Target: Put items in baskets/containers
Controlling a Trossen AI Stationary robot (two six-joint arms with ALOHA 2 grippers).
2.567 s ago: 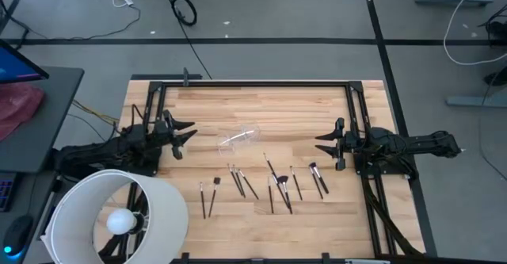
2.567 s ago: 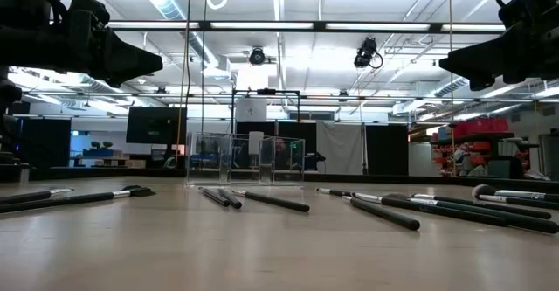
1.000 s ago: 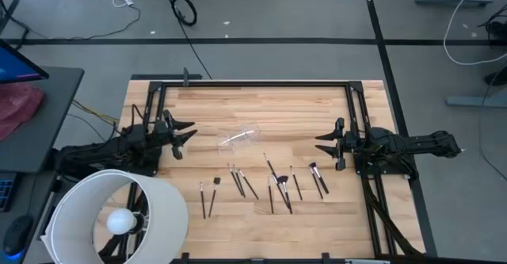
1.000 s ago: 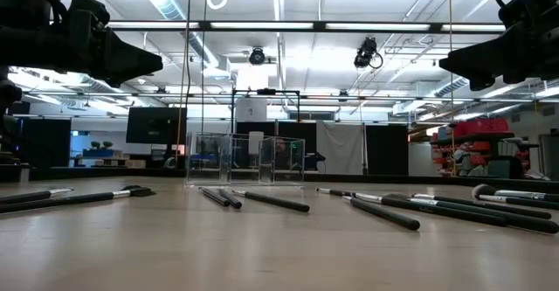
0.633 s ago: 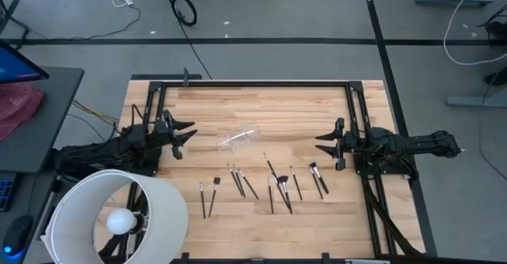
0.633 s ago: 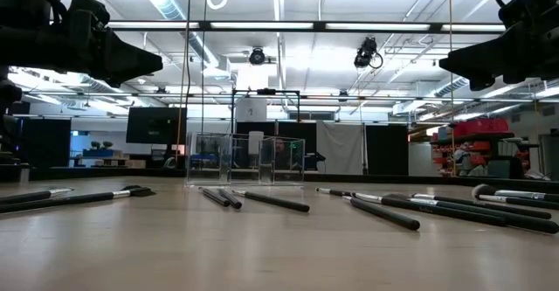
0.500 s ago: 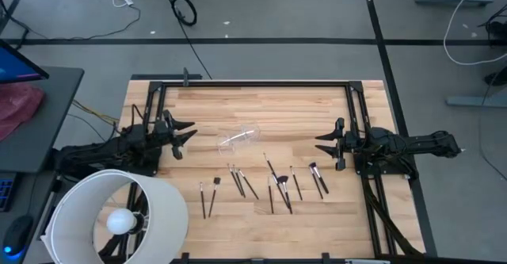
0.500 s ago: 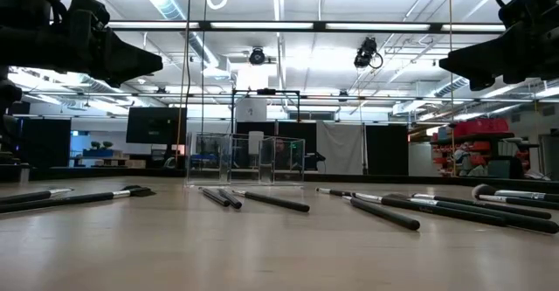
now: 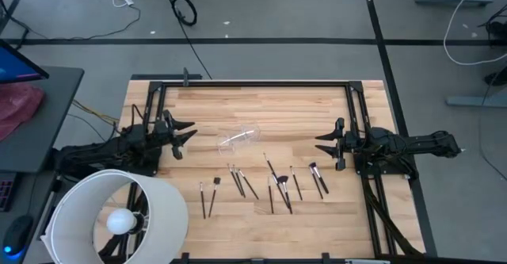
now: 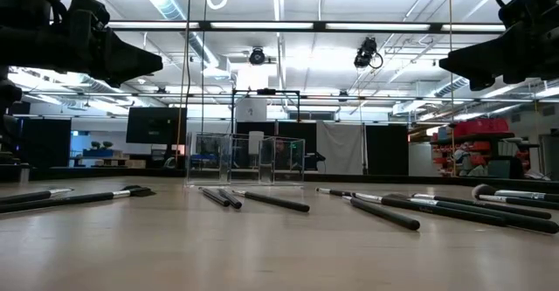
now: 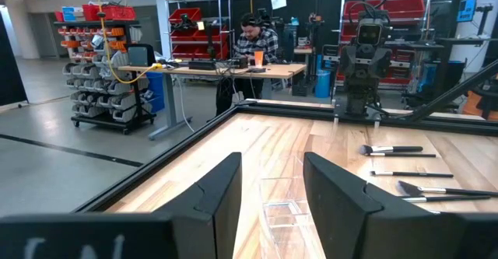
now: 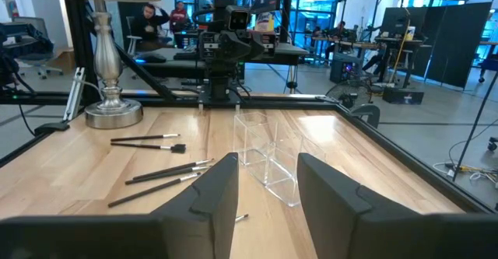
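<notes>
Several slim dark-handled makeup brushes (image 9: 269,183) lie flat on the near middle of the wooden table, a pair of them (image 9: 207,197) farther left. They also show in the low view as brushes (image 10: 384,211). A clear plastic container (image 9: 239,137) stands on the table between the arms, seen too as the container (image 12: 264,154) and the container (image 11: 284,212). My left gripper (image 9: 186,135) is held level above the table's left side, open and empty (image 11: 272,181). My right gripper (image 9: 321,143) faces it from the right side, open and empty (image 12: 268,177).
A big white lampshade (image 9: 119,216) covers the table's near left corner, and its metal base (image 12: 113,111) stands on the wood. A black frame (image 9: 253,82) runs along the table's far edge and sides. People sit at desks (image 11: 253,33) in the room beyond.
</notes>
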